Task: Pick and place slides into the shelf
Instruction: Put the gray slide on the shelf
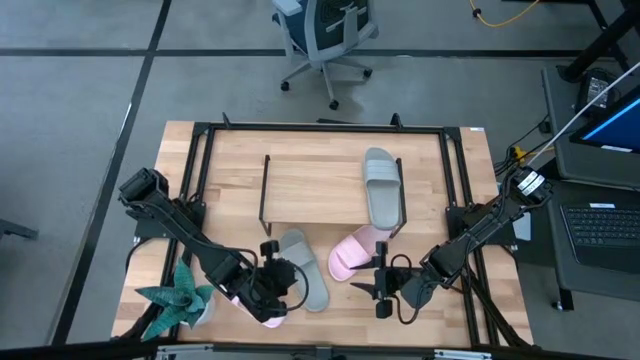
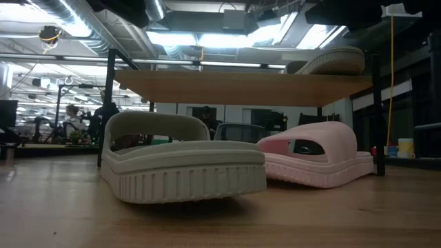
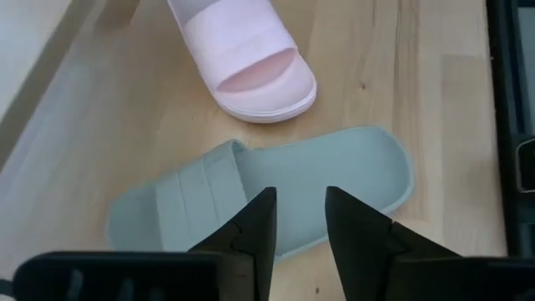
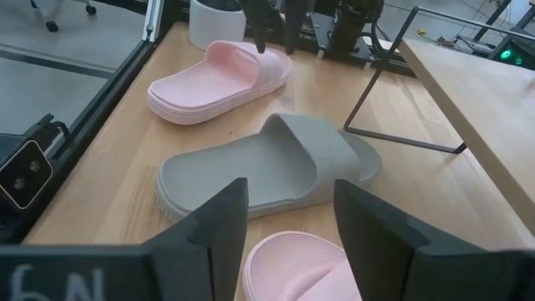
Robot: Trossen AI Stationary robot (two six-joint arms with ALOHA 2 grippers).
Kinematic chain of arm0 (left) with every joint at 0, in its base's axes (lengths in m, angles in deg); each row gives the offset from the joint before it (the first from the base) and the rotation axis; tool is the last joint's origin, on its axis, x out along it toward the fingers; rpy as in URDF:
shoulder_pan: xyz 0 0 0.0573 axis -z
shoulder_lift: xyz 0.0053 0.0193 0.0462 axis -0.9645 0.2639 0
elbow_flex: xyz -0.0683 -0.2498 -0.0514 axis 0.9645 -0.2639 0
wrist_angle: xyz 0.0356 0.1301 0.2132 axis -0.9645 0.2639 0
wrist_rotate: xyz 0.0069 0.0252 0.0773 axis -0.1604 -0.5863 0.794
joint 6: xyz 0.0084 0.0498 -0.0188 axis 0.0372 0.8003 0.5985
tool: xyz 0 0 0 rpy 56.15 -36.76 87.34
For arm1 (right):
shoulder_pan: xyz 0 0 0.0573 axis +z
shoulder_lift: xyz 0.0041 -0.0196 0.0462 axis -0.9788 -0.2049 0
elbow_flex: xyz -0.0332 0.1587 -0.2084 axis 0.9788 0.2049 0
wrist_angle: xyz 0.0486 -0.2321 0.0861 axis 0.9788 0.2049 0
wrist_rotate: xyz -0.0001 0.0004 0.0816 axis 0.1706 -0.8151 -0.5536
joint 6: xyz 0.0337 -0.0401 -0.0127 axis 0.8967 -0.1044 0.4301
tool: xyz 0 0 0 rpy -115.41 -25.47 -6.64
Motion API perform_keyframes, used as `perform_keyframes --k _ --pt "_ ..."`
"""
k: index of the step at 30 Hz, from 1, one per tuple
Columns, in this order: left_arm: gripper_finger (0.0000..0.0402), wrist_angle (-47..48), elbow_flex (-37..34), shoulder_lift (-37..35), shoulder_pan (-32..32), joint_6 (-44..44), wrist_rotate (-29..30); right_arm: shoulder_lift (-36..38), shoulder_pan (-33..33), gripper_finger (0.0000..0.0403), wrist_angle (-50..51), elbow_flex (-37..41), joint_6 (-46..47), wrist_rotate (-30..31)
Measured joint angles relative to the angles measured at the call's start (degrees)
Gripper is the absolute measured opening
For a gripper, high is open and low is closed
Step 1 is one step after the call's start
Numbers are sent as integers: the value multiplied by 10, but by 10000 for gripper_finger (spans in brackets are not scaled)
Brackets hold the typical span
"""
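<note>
One grey-green slide point(image 1: 383, 185) lies on the shelf point(image 1: 310, 185), toward its right end. A second grey-green slide point(image 1: 307, 270) rests sole-down on the table in front of the shelf, with a pale pink slide point(image 1: 355, 252) to its right. The other pink slide point(image 4: 221, 79) lies under my left arm near the table's near edge. My left gripper point(image 3: 299, 196) is nearly shut, hovering over the near side of the grey-green slide point(image 3: 267, 196). My right gripper point(image 4: 288, 188) is open, just right of the nearer pink slide point(image 4: 301, 267), pointing left toward the grey-green slide point(image 4: 267, 171).
A teal star-shaped plant point(image 1: 175, 300) in a white pot stands at the near left corner. The black frame point(image 1: 200, 160) edges the tabletop. The shelf board's left and middle parts are bare. An office chair point(image 1: 325, 35) stands beyond the far edge.
</note>
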Motion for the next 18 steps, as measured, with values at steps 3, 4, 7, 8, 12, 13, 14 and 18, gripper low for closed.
perform_keyframes --k 3,4,7,8,12,13,14,18 --pt "92 -16 0 0 5 -1 -11 0 0 179 0 0 0 0" --pt "92 -24 0 0 7 0 -12 0 0 179 0 0 0 0" --pt "92 -40 0 0 15 12 -14 0 0 179 0 0 -1 0" --pt "92 -49 0 0 18 13 -15 0 0 179 0 0 -1 0" --pt "92 -100 0 0 28 40 -15 0 0 179 0 0 -1 0" --pt "92 -112 0 0 31 55 -15 0 0 179 0 0 -1 0" --pt "92 -119 1 0 33 72 -15 0 0 179 0 0 -2 0" --pt "91 -115 24 0 38 106 -7 0 0 179 0 0 -1 0"
